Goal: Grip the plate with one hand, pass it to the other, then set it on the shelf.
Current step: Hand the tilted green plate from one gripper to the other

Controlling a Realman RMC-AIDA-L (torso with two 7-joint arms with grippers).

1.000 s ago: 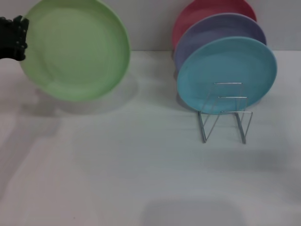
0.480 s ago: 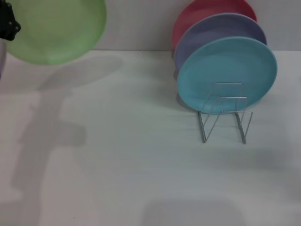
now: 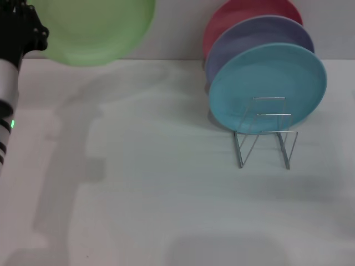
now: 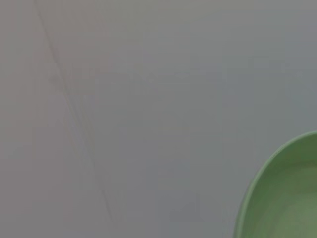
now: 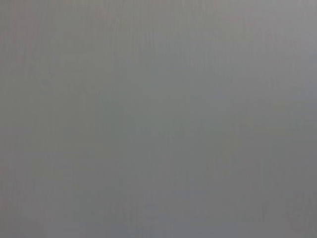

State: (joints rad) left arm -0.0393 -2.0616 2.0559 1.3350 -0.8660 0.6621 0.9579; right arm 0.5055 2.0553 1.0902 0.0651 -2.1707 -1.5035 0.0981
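The light green plate (image 3: 94, 27) hangs in the air at the far left, above the table's back edge, its top cut off by the head view. My left gripper (image 3: 36, 32), black, is shut on the plate's left rim, and the left forearm (image 3: 6, 94) runs down the left edge. In the left wrist view a curved piece of the plate (image 4: 287, 198) shows in one corner. The shelf (image 3: 265, 134), a thin silver wire rack, stands on the table at the right. My right gripper is out of view, and the right wrist view shows only a plain grey surface.
On the shelf stand a turquoise plate (image 3: 268, 86) at the front, a lavender plate (image 3: 260, 34) behind it and a red plate (image 3: 244, 12) at the back. Three wire loops of the shelf are bare in front of the turquoise plate. The white table (image 3: 155, 183) spreads between plate and shelf.
The green plate has risen off the table area, swinging left and then back to the right. The left forearm has come into view along the left edge.
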